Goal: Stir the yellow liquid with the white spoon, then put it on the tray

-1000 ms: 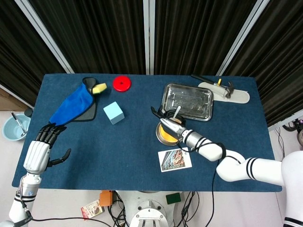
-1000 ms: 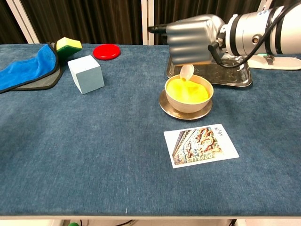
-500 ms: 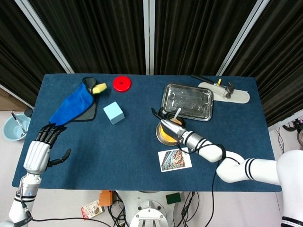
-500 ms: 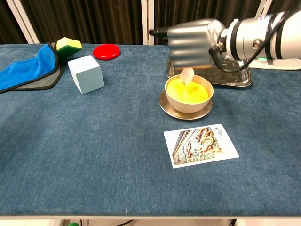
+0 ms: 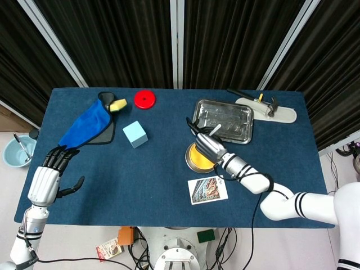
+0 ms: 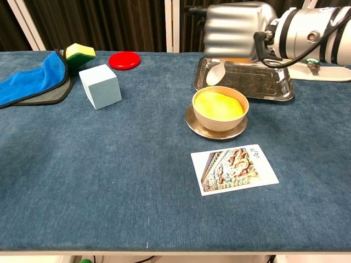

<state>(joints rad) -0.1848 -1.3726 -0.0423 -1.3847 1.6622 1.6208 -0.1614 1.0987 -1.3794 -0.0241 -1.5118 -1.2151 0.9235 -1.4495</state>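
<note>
A tan bowl (image 6: 219,115) of yellow liquid (image 6: 219,104) stands on a saucer (image 5: 195,163) at the table's middle. My right hand (image 6: 237,32) holds the white spoon (image 6: 215,72), whose scoop hangs clear of the bowl, above the near left edge of the metal tray (image 6: 272,85). In the head view the right hand (image 5: 206,145) sits between the bowl and the tray (image 5: 224,120), the spoon's handle (image 5: 213,130) sticking up from it. My left hand (image 5: 49,177) hovers open over the table's left front area, holding nothing.
A picture card (image 6: 234,169) lies in front of the bowl. A light blue cube (image 6: 100,85), red disc (image 6: 124,59), yellow-green sponge (image 6: 80,52) and blue cloth (image 6: 30,77) occupy the left. A white board with tools (image 5: 268,108) lies right of the tray.
My right hand has lifted the spoon out of the yellow liquid and carried it back toward the tray. The left hand has not moved.
</note>
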